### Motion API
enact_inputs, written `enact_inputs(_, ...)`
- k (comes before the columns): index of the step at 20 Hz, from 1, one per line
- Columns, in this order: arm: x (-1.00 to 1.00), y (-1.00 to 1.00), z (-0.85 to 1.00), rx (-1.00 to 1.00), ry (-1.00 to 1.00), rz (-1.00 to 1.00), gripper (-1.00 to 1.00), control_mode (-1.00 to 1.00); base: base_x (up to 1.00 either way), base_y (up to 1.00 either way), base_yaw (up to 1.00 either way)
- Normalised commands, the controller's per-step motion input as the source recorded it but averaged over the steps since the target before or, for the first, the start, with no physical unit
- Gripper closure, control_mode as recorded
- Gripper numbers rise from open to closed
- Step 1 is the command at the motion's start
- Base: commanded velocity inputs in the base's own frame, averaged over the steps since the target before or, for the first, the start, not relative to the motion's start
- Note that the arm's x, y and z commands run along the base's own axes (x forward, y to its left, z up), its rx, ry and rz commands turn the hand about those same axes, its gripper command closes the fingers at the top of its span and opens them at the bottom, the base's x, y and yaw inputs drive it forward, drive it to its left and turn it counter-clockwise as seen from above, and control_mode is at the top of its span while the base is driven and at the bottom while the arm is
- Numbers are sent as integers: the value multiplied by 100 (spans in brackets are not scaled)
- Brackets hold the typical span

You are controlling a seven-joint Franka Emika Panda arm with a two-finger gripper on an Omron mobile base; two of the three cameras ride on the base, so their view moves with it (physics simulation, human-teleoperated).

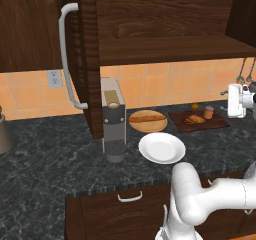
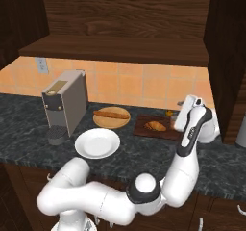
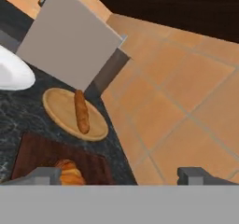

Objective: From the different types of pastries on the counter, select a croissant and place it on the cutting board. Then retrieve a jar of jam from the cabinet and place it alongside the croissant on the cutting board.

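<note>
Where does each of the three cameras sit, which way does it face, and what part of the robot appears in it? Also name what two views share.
Left base view: behind the arm to its left, looking forward and down at the counter; the white arm rises at lower right.
Right base view: behind to the right, facing the same counter; the arm rises from lower left.
Hand view: on the hand, looking along the open gripper toward the tiled wall.
Shared: cutting board with croissant, and the baguette on its wooden plate.
</note>
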Motion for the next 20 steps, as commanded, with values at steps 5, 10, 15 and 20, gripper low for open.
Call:
enact_inputs(5,-79,62,0,-43,-50,7,-100,-100,0,0,0)
enact_inputs(10,-82,37,12,-34,-48,12,-100,-100,0,0,0)
enact_inputs(15,-78,22,63,-26,-53,10,-100,-100,0,0,0)
enact_inputs(20,-68,30,38,-20,-35,3,-100,-100,0,0,0)
